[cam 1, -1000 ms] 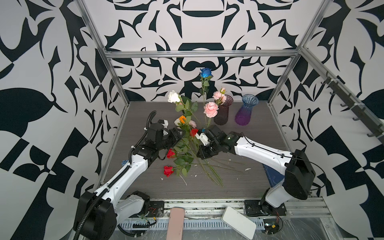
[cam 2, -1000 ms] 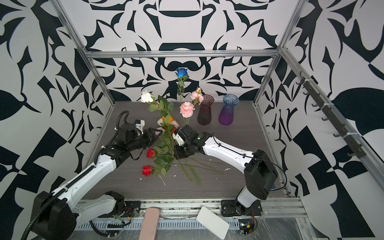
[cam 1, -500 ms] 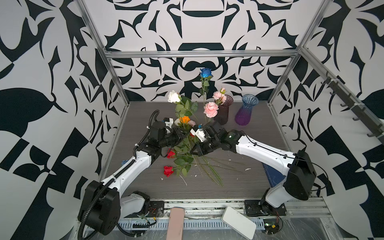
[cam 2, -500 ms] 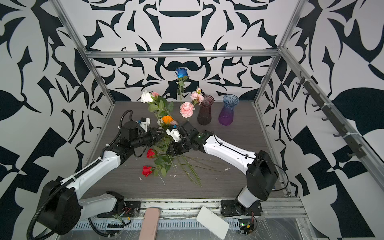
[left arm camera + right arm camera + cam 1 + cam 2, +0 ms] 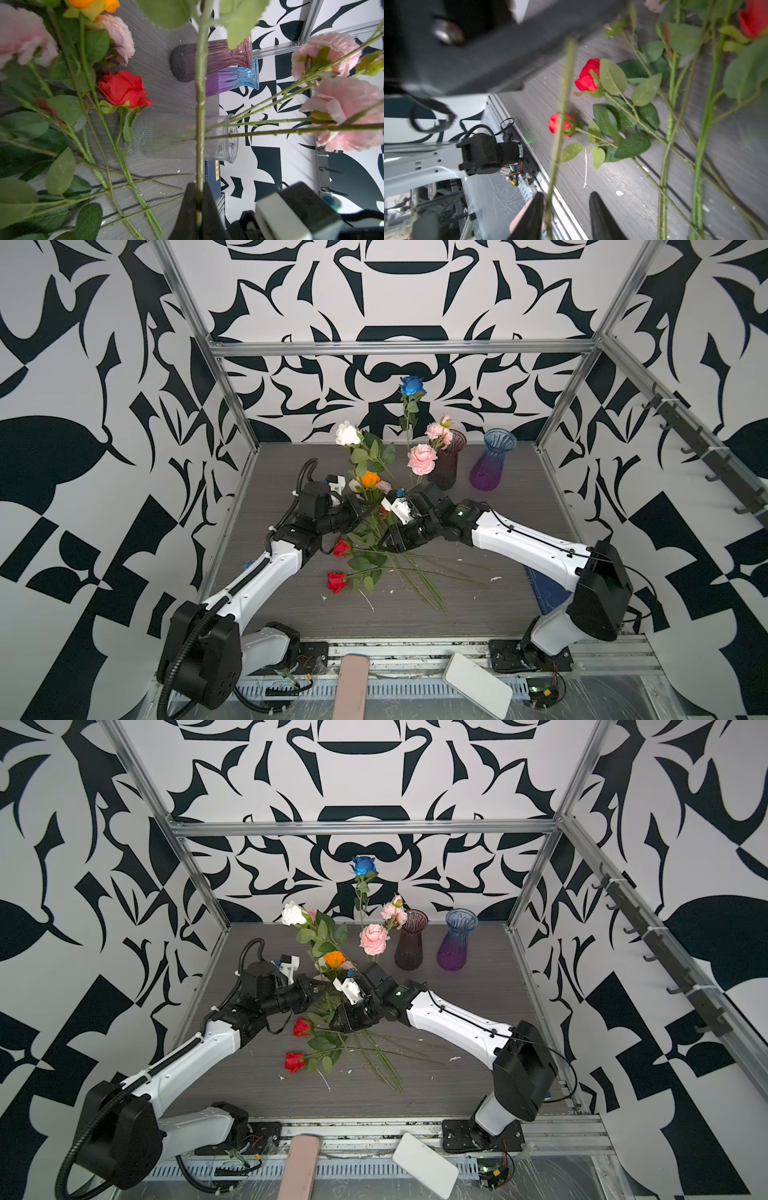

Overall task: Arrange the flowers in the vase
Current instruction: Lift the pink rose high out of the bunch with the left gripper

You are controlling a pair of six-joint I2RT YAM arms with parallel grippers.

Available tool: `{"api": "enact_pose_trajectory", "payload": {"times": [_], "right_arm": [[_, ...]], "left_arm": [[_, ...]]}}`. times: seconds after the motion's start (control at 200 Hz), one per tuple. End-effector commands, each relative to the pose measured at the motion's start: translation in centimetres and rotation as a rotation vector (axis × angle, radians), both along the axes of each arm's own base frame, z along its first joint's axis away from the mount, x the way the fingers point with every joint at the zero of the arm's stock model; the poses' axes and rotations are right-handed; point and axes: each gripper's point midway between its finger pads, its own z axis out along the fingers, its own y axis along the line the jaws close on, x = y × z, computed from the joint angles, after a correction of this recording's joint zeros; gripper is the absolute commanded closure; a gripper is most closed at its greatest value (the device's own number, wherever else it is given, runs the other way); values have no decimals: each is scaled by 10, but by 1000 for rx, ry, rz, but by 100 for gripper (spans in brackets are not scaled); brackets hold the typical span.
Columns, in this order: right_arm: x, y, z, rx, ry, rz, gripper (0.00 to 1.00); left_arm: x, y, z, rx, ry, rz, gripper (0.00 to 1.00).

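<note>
Glass vase [image 5: 226, 153] holds pink roses [image 5: 345, 116] beside a plum vase [image 5: 224, 60].

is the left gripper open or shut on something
Shut on a stem. The left wrist view shows the left gripper with both fingers pressed against it, no gap.

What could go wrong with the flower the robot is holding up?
The left end effector pinches only the long, thin stem, and the right end effector is open, so the stem might swivel or slip. The clear vase already holds pink flowers; a clumsy move could bump them or tip it.
</note>
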Motion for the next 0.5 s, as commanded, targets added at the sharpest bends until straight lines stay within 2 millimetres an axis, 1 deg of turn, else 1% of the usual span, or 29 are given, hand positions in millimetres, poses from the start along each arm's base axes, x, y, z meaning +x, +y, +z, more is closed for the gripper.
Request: {"api": "enact_pose_trajectory", "payload": {"times": [0.0,0.06,0.125,0.17,0.215,0.27,0.345,0.43,0.495], "right_arm": [[14,-23,26,-14,-109,-84,50],[22,-39,24,-32,-112,-145,50],[30,-58,21,-52,-109,-214,50],[35,-73,19,-58,-104,-268,50],[40,-86,17,-62,-96,-317,51],[45,-101,17,-58,-89,-371,52],[50,-119,14,-56,-79,-431,53],[54,-135,14,-51,-74,-477,54],[56,-142,14,-47,-73,-497,54]], "left_arm": [[7,45,43,58,-112,119,100],[10,79,58,83,-152,230,100],[9,114,87,86,-258,351,100],[4,131,117,88,-383,409,100],[-4,141,151,93,-543,446,100],[-17,145,191,103,-738,466,100],[-33,143,233,101,-908,457,100],[-44,123,268,73,-1028,332,100],[-50,103,288,26,-1092,198,100]]}}
